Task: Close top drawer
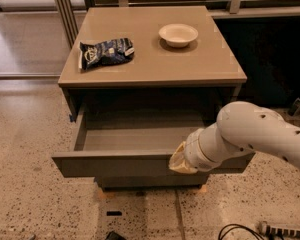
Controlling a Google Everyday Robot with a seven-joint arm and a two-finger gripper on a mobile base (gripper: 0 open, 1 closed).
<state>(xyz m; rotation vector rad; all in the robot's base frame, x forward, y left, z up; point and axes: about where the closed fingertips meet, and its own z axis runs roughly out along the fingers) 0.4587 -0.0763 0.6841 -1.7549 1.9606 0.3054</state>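
The top drawer (115, 164) is a wide grey-taupe box with a flat handleless front. It stands pulled partly out of the cabinet (150, 64), and its inside looks empty. My white arm (255, 134) reaches in from the right. My gripper (180, 161) is at the drawer's front panel, right of its middle, its tan fingers shut and in plain view.
On the cabinet top lie a dark blue chip bag (105, 53) at the left and a small white bowl (178, 35) at the right. The floor is speckled terrazzo (30, 194). Cables (260, 230) lie at the lower right. Metal posts (65, 9) stand behind.
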